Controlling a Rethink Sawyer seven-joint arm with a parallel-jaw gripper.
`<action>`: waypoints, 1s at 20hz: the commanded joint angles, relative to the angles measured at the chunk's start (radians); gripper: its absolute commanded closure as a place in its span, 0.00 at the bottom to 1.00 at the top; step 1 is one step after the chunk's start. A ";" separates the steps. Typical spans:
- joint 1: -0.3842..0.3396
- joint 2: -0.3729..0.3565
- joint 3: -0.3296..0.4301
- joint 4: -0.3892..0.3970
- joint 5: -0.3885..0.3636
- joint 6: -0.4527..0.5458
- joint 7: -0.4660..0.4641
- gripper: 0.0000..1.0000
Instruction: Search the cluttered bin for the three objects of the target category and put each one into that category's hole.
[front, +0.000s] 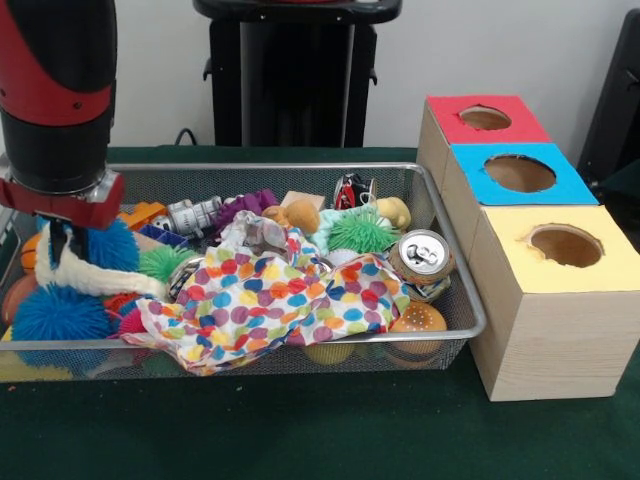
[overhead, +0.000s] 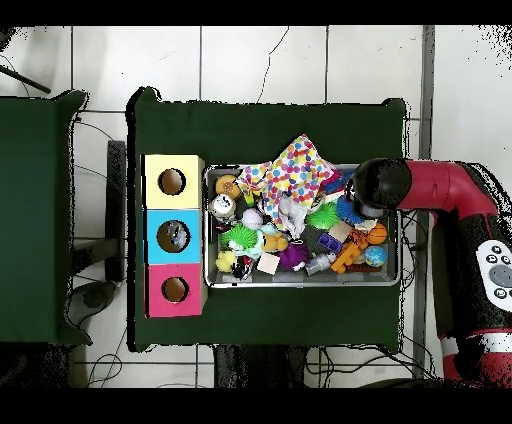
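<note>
- Progress: early, as I judge it. Bin (front: 300, 170) is packed full; no item is on its way to a hole.
- Holes: three boxes in a row, well apart from claw (front: 72, 235), past the bin's opposite end. Tops are red (front: 450, 125), blue (front: 570, 190) and yellow (front: 610, 265). From the front the holes look empty; from overhead, can't tell.
- Target category isn't shown, so all 3 picks count as left to do; candidates lie in the bin, under and beside claw.
- Claw: low over the bin's end, right at a white fuzzy strip (front: 100, 280). Apart or clamped: can't tell, as the strip and a ball hide it.
- Spiky balls: soft rubbery hairs, round. Blue one (front: 45, 312) sits just below claw; green one (front: 358, 232) is farther off, mid-bin.
- Cloth (front: 270, 295): thin, limp, polka-dot, crumpled over the middle and draped on the rim. Prob. hides items.
- Can (front: 422, 255): shiny metal cylinder, tilted, at the end far from claw.
- Burger toy (front: 417, 320): smooth, domed, beneath can.
- Bin is wire mesh with a rigid rim; boxes are pale wood-look with cut round holes.
</note>
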 joint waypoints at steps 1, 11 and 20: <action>0.010 0.014 0.055 -0.047 -0.016 0.068 -0.338 1.00; 0.016 0.004 0.041 -0.015 -0.024 0.012 -0.281 0.00; 0.121 -0.101 -0.050 0.069 -0.080 0.004 -0.124 0.00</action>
